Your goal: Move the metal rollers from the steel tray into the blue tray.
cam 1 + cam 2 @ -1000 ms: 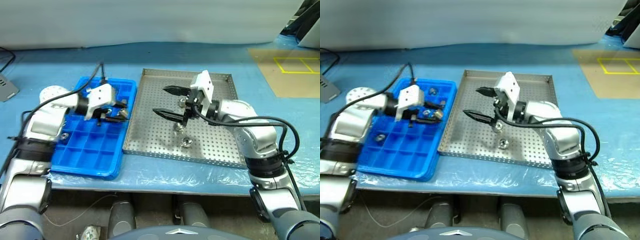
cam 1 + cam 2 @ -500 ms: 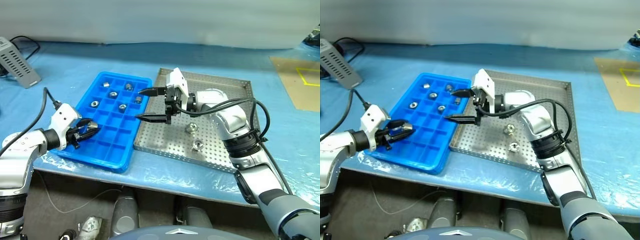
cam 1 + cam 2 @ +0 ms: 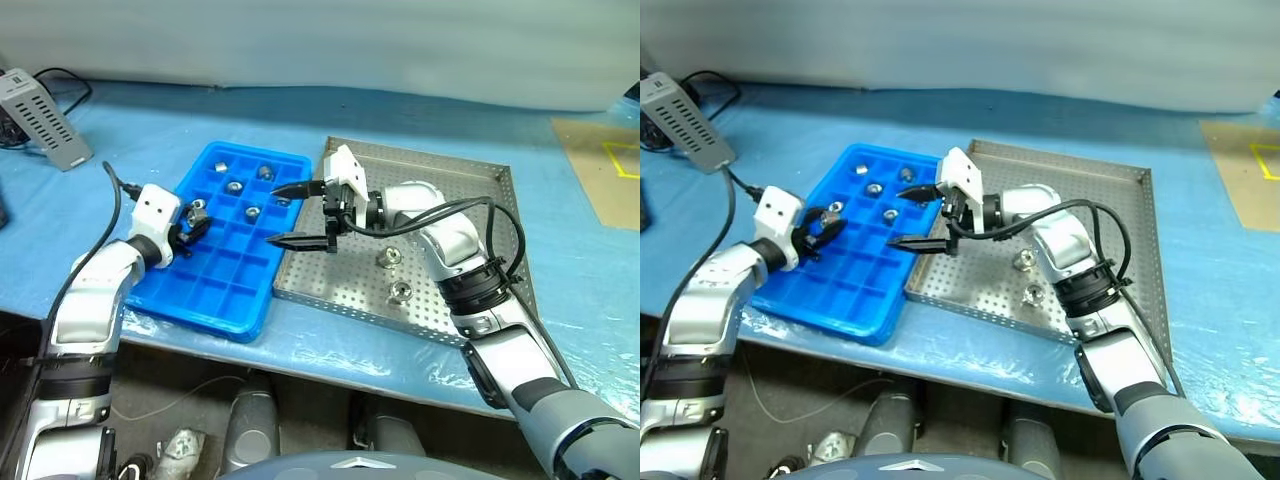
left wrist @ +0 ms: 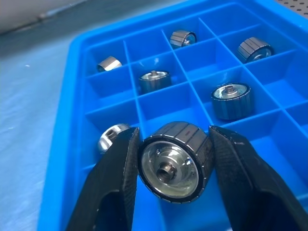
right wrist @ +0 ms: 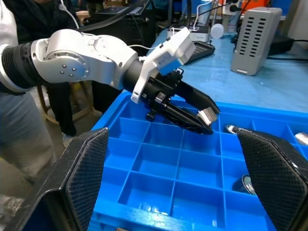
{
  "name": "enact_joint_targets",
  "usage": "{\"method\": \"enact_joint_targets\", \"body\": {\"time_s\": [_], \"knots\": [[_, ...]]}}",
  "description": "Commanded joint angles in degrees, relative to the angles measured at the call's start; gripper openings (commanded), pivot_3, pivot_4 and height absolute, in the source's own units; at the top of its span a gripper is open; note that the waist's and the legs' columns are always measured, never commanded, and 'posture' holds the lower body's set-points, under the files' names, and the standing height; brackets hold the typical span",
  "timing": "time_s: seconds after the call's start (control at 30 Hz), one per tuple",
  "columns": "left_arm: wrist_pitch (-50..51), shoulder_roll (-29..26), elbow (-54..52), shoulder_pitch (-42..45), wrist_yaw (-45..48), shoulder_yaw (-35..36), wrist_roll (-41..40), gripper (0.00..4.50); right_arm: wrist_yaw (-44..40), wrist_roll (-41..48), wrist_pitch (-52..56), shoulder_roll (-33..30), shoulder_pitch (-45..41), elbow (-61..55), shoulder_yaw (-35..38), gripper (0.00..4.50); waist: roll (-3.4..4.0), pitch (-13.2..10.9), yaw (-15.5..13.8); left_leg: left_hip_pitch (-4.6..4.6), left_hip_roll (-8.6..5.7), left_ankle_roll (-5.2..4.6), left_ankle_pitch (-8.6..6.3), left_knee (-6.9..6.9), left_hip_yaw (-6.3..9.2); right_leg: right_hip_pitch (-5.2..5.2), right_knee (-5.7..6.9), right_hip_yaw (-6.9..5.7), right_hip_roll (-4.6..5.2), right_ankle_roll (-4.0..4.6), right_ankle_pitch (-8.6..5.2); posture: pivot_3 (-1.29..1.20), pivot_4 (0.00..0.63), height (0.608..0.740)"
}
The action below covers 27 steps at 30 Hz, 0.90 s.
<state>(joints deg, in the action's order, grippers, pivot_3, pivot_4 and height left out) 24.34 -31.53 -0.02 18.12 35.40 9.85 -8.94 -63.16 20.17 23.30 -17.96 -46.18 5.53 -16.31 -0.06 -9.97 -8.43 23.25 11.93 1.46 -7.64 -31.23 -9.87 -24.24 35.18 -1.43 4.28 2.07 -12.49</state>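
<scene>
My left gripper (image 3: pixel 195 222) is shut on a metal roller (image 4: pixel 175 166) and holds it just above the left side of the blue tray (image 3: pixel 225 285). Several rollers (image 4: pixel 232 98) lie in the tray's far compartments. Two more rollers (image 3: pixel 388 257) rest on the steel tray (image 3: pixel 450 305), near its middle. My right gripper (image 3: pixel 272 215) points left with its fingers (image 5: pixel 86 168) spread wide and nothing between them. It hangs over the blue tray's right edge, where that tray meets the steel tray.
A grey vented box (image 3: pixel 40 115) with a cable sits on the blue table cover at the far left. A tan mat with yellow lines (image 3: pixel 610 160) lies at the far right. A person (image 5: pixel 19 120) stands beyond the table's left side.
The camera has turned left. My left gripper carried its roller from the blue tray's right side to its left side. The open right gripper swung left from over the steel tray to the blue tray's edge.
</scene>
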Motion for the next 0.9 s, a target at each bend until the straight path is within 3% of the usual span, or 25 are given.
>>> {"method": "enact_joint_targets", "body": {"time_s": [0.03,0.17,0.37,0.67,0.9], "knots": [[-0.43,-1.02,1.32,0.34,1.63,-0.86,-0.77,1.92,1.33,0.08,0.5,-0.44,0.59,-3.11,1.58,4.5,0.0,0.0,0.33,0.0,0.0,0.0,0.0,0.0,0.0,-0.01,0.0,0.0,0.0,0.0,0.0,0.15,0.15,0.74],[-1.08,-1.9,3.02,-0.24,3.23,-2.0,-0.5,1.92,2.71,0.17,1.26,-1.27,1.67,-4.66,2.18,4.5,0.0,0.0,0.79,0.05,0.01,0.02,0.01,0.01,-0.01,-0.05,0.0,-0.01,-0.02,0.0,0.0,0.12,0.15,0.74],[-1.21,-2.01,5.51,3.13,2.89,-3.84,0.75,3.91,3.95,0.15,1.36,-1.93,2.29,-5.36,2.32,4.5,0.0,0.0,1.05,-0.03,0.0,0.05,0.03,-0.04,-0.01,-0.02,0.18,0.01,0.0,0.0,0.0,0.11,0.15,0.74],[5.01,-1.91,-5.16,11.94,9.47,-4.7,-8.02,3.91,5.7,1.73,3.28,-4.99,4.0,-7.18,6.26,4.5,-0.01,0.0,0.94,0.01,-0.02,0.06,0.05,-0.12,-0.01,-0.04,0.27,0.01,0.01,0.01,-0.01,0.04,0.15,0.74],[-2.16,5.1,10.15,27.14,14.39,-15.18,-3.45,3.91,9.0,3.46,8.9,-11.06,9.58,-14.63,12.12,4.5,0.0,0.0,1.63,-0.08,-0.06,0.05,0.06,-0.31,-0.04,0.04,0.36,0.14,0.03,0.0,0.0,-0.09,0.15,0.74]]}}
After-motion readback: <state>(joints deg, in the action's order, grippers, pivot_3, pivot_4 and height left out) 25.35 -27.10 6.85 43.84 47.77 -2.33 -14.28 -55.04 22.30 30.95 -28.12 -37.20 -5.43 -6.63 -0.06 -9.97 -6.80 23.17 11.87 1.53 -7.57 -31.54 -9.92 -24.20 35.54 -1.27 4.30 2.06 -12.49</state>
